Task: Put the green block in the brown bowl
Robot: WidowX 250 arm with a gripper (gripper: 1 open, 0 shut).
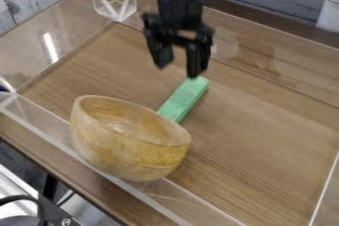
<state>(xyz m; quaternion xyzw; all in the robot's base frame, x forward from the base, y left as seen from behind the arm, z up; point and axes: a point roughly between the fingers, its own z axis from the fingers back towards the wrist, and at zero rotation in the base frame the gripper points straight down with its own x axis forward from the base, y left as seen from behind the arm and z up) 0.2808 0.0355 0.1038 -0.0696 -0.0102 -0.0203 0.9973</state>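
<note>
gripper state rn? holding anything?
Gripper: open, fingers spread, holding nothing. It hangs above the green block, which lies on the table beside the brown bowl, not in it.

Wooden tabletop point(252, 141) inside clear walls.
On it I see the brown bowl point(129, 138) near the front, the green block point(184, 99) lying just behind its rim.

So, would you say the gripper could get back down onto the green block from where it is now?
Probably yes: the gripper hangs open just above the green block, which lies on the table beside the brown bowl, and nothing sits between them.
</note>
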